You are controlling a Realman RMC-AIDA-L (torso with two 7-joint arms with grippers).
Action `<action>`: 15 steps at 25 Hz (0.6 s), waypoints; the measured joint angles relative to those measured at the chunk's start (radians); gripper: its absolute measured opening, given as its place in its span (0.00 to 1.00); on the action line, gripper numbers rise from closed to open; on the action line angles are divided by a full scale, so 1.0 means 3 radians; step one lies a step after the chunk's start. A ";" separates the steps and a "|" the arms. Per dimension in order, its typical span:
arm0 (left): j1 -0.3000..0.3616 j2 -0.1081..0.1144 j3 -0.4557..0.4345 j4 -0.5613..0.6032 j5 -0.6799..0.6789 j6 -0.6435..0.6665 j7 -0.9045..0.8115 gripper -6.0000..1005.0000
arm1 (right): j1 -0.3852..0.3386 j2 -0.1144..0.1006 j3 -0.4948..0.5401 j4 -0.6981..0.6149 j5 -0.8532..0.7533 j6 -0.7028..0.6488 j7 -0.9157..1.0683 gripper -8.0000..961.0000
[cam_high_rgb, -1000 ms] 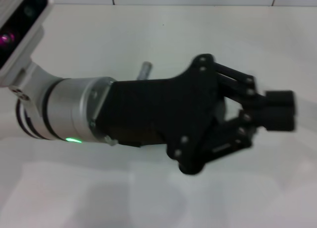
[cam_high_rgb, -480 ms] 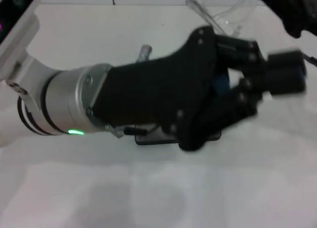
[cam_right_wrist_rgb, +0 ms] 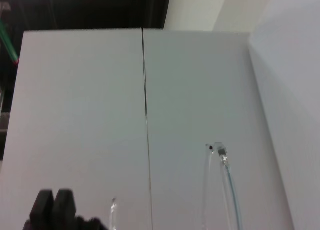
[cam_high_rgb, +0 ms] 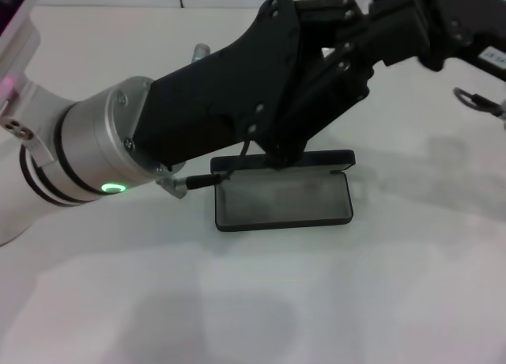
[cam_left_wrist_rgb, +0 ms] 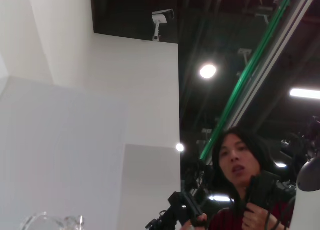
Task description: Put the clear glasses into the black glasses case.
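Two arms over a white table (cam_high_rgb: 395, 301). Left gripper (cam_high_rgb: 348, 43): raised above the table's far middle, reaching right; fingers nearly shut. Case (cam_high_rgb: 283, 198): black, lying open on the table at centre, grey lining up, just near of that gripper. Right gripper (cam_high_rgb: 411, 24): far right, meeting the left one; grip cannot be told. Glasses (cam_right_wrist_rgb: 222, 190): clear arms seen in the right wrist view, raised, apart from the case.

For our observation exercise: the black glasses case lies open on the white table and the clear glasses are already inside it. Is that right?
Not quite. The black glasses case does lie open on the white table, but the head view shows only bare grey lining inside. The clear glasses show in the right wrist view, up against the wall panels, not in the case.
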 joint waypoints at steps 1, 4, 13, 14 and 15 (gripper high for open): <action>-0.0002 0.0000 -0.0004 0.0000 -0.0001 -0.0021 0.0012 0.08 | 0.0006 -0.0001 -0.0041 -0.0013 0.0000 0.0052 -0.0005 0.12; -0.0004 -0.0001 -0.0018 -0.0017 -0.0002 -0.0126 0.0027 0.08 | 0.0011 -0.0006 -0.0138 -0.0061 -0.0005 0.0173 -0.0009 0.12; -0.0025 -0.0001 -0.0097 -0.0215 -0.0126 -0.0240 0.0094 0.08 | 0.0012 -0.0017 -0.0275 -0.0121 -0.0011 0.0292 -0.0012 0.12; -0.0035 -0.0001 -0.0129 -0.0269 -0.0149 -0.0244 0.0109 0.08 | 0.0012 -0.0019 -0.0283 -0.0137 -0.0014 0.0308 -0.0018 0.12; -0.0038 0.0000 -0.0146 -0.0289 -0.0153 -0.0246 0.0110 0.08 | 0.0012 -0.0019 -0.0284 -0.0143 -0.0020 0.0319 -0.0023 0.12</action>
